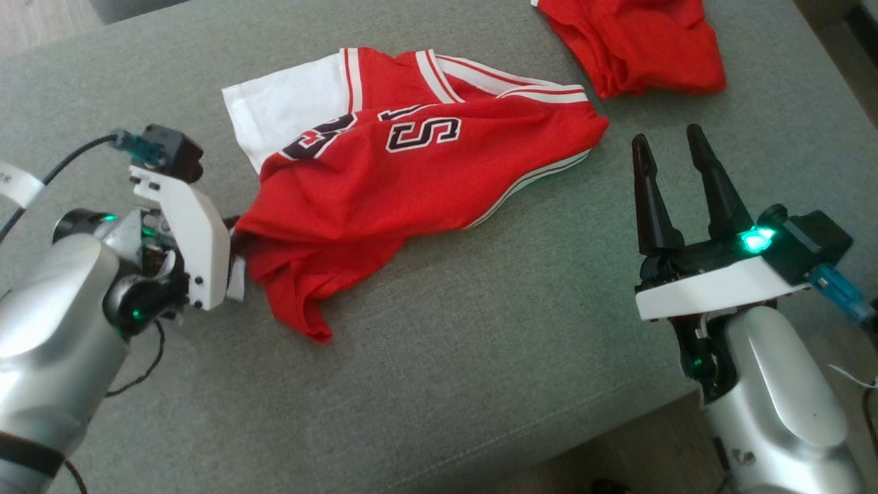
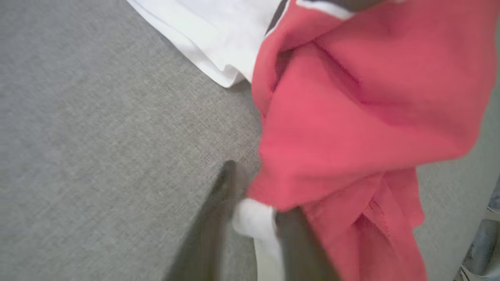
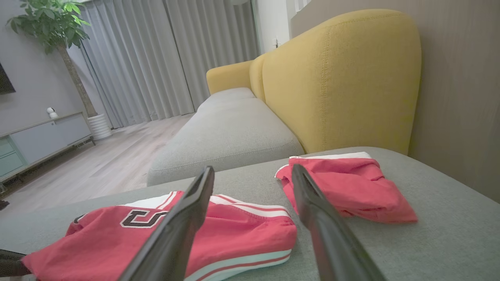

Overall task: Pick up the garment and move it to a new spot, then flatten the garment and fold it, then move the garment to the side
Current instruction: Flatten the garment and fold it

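The left gripper (image 2: 258,201) straddles a white hem at the near-left corner of the red jersey (image 1: 411,185). Its fingers are blurred and apart, and I cannot tell whether they pinch the cloth. The jersey lies rumpled on the grey cushion (image 1: 480,343). The right gripper (image 1: 667,134) hovers to its right, jaws wide and empty.
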You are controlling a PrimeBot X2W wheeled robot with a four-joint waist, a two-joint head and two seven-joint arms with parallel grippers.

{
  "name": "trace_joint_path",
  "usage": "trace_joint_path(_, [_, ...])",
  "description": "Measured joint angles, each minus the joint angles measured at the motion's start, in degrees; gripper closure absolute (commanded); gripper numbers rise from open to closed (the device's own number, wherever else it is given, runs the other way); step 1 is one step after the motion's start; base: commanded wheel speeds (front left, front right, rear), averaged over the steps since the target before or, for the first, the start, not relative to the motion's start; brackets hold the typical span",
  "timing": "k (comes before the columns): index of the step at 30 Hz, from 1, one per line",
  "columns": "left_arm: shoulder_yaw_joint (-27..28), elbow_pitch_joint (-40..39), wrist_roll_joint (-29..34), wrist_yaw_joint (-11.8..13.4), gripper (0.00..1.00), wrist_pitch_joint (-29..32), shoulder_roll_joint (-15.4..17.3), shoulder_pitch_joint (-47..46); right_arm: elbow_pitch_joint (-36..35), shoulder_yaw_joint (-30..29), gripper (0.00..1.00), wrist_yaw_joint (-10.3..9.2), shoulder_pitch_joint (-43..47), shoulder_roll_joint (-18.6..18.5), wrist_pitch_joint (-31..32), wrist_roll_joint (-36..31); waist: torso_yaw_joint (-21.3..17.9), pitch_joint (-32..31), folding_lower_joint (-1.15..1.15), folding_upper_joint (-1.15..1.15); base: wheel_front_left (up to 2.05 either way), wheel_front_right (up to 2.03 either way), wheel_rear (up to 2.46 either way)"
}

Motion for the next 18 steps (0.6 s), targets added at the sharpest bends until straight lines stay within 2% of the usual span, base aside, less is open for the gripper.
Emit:
trace_joint_path(6, [-4.15, 0.32, -2.43, 0.01, 1.0, -1.56, 0.98, -2.69, 0.55, -0.92, 0.0, 0.0, 0.18, 0.29, 0.0, -0.04, 1.12, -1.63, -0.01, 0.0, 0.0, 0.0, 0.0])
trace_joint_path(13, [-6.0, -3.45, -2.08, 0.0, 1.0, -5.52, 2.52, -7.27, 1.12, -0.24, 0.0, 0.0, 0.39, -0.43, 0.0, -0.22, 4.0, -4.89, -0.01, 0.0, 0.0, 0.0, 0.0])
trace_joint_path(16, [-6.06, -5.89, -2.47, 0.01, 1.0, -5.13, 3.03, -8.06, 1.26, -0.14, 0.0, 0.0, 1.07, -0.99, 0.0, -0.2, 5.41, -6.46, -0.01, 0.0, 0.0, 0.0, 0.0])
trace_joint_path(18, [-7.38, -8.81, -4.0, 0.01, 1.0, -2.37, 3.53, -7.58, 1.92, -0.14, 0.0, 0.0, 1.97, -1.04, 0.0, -0.2, 6.25, -7.54, -0.01, 0.0, 0.0, 0.0, 0.0])
